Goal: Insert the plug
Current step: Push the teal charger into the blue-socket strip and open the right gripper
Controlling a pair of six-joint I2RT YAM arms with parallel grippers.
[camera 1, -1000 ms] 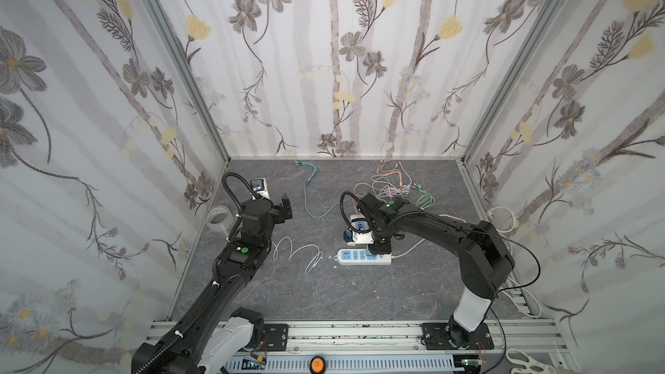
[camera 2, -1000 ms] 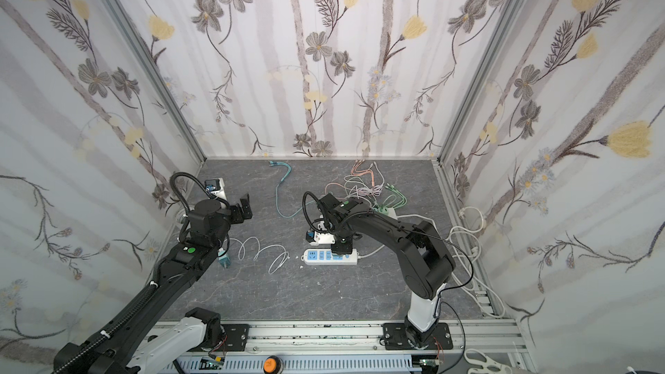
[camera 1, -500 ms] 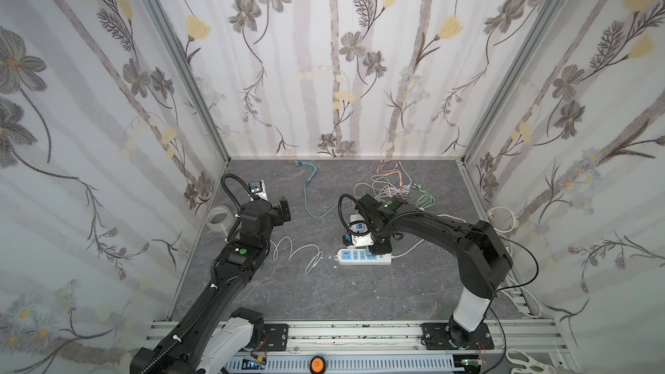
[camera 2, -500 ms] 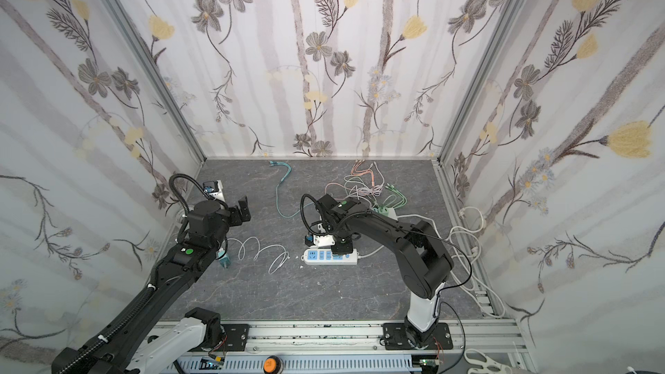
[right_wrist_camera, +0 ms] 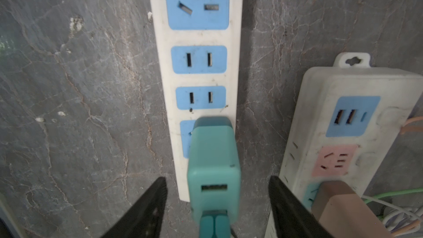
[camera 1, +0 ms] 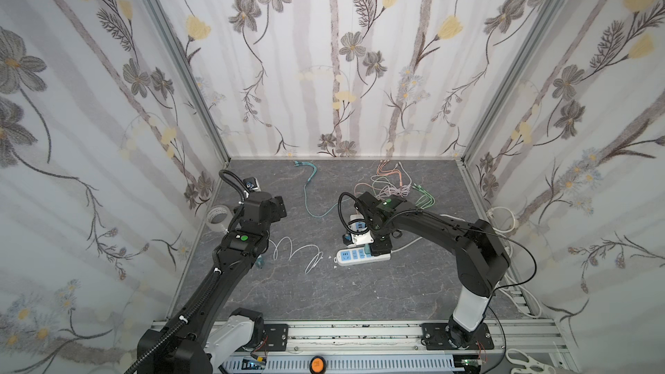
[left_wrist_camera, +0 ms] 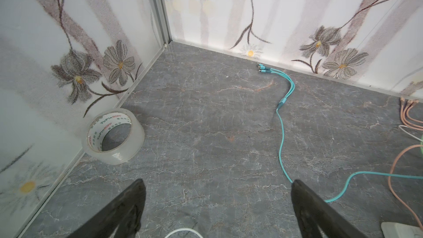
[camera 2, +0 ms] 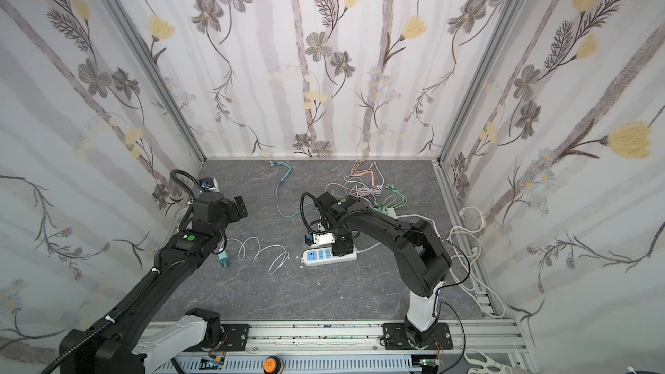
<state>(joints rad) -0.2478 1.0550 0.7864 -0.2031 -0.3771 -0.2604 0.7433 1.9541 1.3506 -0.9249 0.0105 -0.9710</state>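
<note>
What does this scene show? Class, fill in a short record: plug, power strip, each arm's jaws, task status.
Plug: teal, standing in the strip's end socket
Power strip: white with blue sockets; other visible sockets free
Right jaws: open, either side of the plug, not touching
Left jaws: open, holding nothing, near the tape roll
Beside it: second strip with brown plug
Task status: plug appears inserted

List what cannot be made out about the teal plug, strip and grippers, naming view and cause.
Prongs of the teal plug: right wrist view, hidden under the plug's own body; seating depth unclear.
End socket of the power strip: both top views, covered by the right gripper.
The brown plug: right wrist view, cut off by the edge.
The left gripper: left wrist view, only fingertips show.
</note>
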